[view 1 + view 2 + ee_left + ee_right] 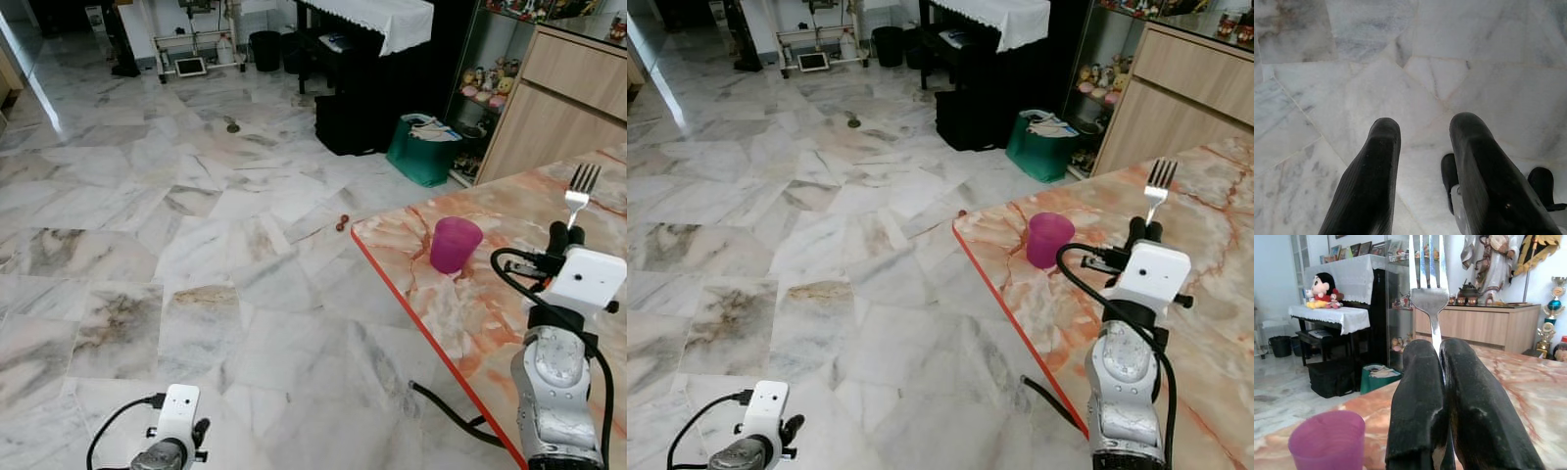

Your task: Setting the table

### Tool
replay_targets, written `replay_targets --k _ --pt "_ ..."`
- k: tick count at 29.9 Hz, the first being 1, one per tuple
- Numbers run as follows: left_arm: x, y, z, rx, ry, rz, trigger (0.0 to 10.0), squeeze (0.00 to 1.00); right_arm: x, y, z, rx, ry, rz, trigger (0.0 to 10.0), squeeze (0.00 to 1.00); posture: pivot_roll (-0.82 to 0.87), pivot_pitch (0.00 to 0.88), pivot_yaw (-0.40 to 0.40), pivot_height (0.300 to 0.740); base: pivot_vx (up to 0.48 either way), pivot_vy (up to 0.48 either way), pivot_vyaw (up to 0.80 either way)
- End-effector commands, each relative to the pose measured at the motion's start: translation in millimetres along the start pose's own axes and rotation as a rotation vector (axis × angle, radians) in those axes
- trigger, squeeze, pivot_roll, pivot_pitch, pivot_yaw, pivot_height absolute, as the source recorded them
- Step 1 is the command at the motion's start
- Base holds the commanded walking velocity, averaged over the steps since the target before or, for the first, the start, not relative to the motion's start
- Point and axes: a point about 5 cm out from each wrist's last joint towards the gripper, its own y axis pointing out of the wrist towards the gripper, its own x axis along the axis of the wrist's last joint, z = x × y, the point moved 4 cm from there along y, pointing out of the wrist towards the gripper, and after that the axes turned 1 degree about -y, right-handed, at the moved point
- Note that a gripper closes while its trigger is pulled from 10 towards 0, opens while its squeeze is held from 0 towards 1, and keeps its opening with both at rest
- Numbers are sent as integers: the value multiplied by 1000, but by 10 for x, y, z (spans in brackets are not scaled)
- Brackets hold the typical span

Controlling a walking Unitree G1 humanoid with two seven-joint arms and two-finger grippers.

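My right gripper [565, 235] is raised over the near part of the marble table [460, 308], shut on a silver fork [582, 188] that stands upright with its tines up. In the right wrist view the fork [1428, 289] rises from between the pressed-together fingers [1418, 396]. A purple plastic cup [455, 244] stands upright on the table near its corner, to the left of the gripper and a little beyond it. My left gripper [1422, 132] hangs low over the floor, open, with nothing between its fingers [1378, 161].
The table has a red edge [411, 313] running toward me. A wooden sideboard [563, 93] stands behind it, with a green bag [423, 149] and a black piano with a white cloth [377, 20] beyond. Pale marble floor [176, 245] spreads wide on my left.
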Motion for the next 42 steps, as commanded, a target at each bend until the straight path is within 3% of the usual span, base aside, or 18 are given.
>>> replay_targets --k 1,17,42 --pt "-9 -6 13 5 -2 -4 10000 0 3 15 25 9 8 0 10000 0 69 0 -11 740 0 0 0" --pt "1 -2 1 5 -15 -6 10000 0 -4 18 53 22 8 5 10000 0 73 0 -18 740 0 0 0" --pt "8 1 -24 4 -26 -10 10000 0 18 56 92 35 12 -3 10000 0 72 0 -25 740 -244 0 0"
